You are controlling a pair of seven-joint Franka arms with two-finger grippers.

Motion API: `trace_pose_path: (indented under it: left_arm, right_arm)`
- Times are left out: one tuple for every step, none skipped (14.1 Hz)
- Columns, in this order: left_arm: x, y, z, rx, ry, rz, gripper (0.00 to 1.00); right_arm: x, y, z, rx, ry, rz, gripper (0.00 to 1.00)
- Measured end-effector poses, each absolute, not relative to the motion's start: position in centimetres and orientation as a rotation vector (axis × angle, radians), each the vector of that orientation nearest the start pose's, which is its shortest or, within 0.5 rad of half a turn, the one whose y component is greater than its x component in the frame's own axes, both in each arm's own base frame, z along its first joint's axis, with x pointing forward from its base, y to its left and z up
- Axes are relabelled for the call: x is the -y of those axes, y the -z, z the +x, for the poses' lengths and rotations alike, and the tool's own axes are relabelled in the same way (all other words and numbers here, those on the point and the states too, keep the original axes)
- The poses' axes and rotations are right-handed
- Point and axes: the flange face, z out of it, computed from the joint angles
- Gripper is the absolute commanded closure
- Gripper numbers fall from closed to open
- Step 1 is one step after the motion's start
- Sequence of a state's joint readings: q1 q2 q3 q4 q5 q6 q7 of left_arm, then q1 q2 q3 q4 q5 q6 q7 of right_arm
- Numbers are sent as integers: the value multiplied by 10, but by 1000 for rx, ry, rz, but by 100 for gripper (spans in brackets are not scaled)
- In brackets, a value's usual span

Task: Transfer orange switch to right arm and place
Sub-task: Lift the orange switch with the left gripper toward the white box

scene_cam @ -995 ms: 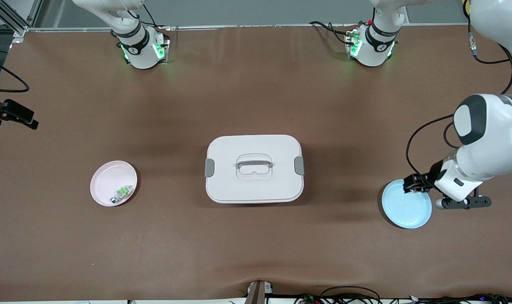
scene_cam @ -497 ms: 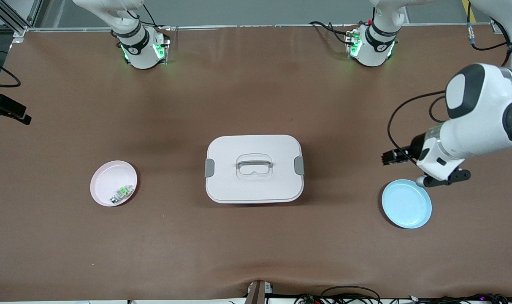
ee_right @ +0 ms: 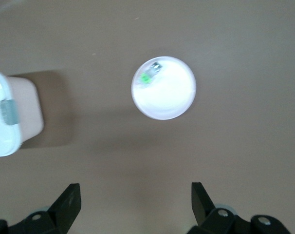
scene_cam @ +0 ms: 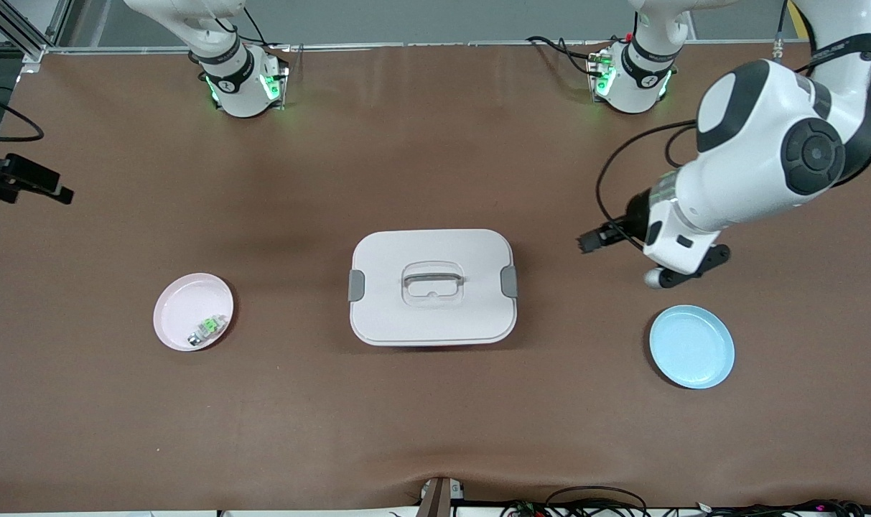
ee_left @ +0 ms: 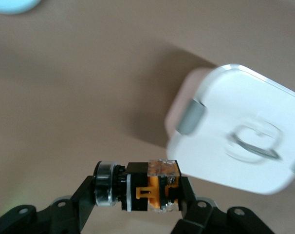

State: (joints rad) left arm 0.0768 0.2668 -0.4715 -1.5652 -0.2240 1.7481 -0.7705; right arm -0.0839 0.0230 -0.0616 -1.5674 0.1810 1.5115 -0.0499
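— Orange switch (ee_left: 146, 193) where?
— Clamped in left gripper (ee_left: 138, 195) jaws, up over bare counter (scene_cam: 435, 416) btwn white lidded box (scene_cam: 432, 287) & blue plate (scene_cam: 691, 347).
— Right gripper (ee_right: 135, 200)?
— Jaws wide open, empty, up at table's left edge.

The surface (scene_cam: 435, 416) is plain brown. The lidded box (scene_cam: 432, 287) is white with grey latches. One plate (scene_cam: 691, 347) is pale blue, the other (scene_cam: 180, 310) pink (holding a green-and-clear part (scene_cam: 207, 329)). The orange switch (ee_left: 148, 192) is black with an orange middle and a silver end.
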Motion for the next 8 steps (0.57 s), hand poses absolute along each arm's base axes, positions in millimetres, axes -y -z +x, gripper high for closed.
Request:
trace_pose_path:
  left_arm:
    - [242, -507, 583, 778, -439, -3304, 91]
    - [249, -509, 581, 829, -475, -3305, 92]
    - [256, -510, 579, 882, -509, -3297, 91]
    - [266, -510, 578, 944, -539, -3277, 91]
    - [276, -509, 578, 1014, -564, -3251, 91]
    - [288, -509, 579, 1075, -587, -3226, 92]
    - [302, -508, 580, 1123, -608, -3207, 92]
    - [316, -507, 581, 1165, -628, -3193, 92]
  right_arm:
    - [61, -605, 551, -153, -94, -2900, 0]
    - [65, -600, 549, -175, -90, -2861, 0]
    - [69, -597, 547, -196, -81, -2831, 0]
    - [70, -594, 543, -214, -69, -2805, 0]
    - [69, -593, 539, -241, -61, -2778, 0]
    - [66, -592, 534, -286, -53, -2752, 0]
    - [63, -593, 529, -334, -42, -2731, 0]
    - [57, -594, 524, -369, -27, -2712, 0]
